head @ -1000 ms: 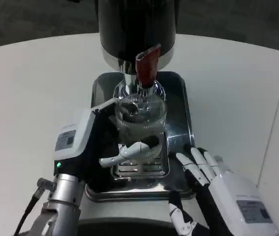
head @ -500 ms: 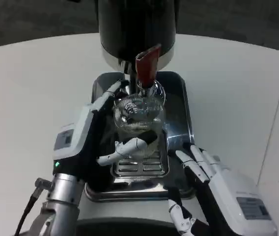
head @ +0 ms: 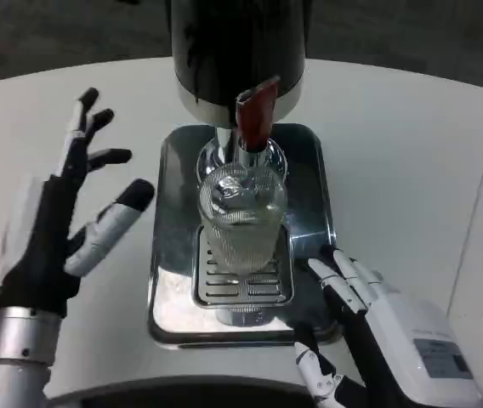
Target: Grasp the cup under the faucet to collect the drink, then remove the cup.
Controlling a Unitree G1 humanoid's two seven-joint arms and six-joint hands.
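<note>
Cup on drip tray under faucet — neither hand on it.

Left hand (head: 59, 225) raised over the white worktop (head: 411, 161) left of the tray, fingers spread wide, holding nothing, well apart from the cup. Metal tray (head: 309, 183) sits mid-worktop with a slotted grate (head: 241, 285) in its near half. Ribbed clear cup (head: 243, 217) stands upright on the grate, directly below the red-handled faucet (head: 254, 119) of the black dispenser (head: 235, 51). Right hand (head: 377, 319) lies at the tray's near right corner, fingers extended and apart, fingertips over the tray rim — empty, not touching the cup.
</note>
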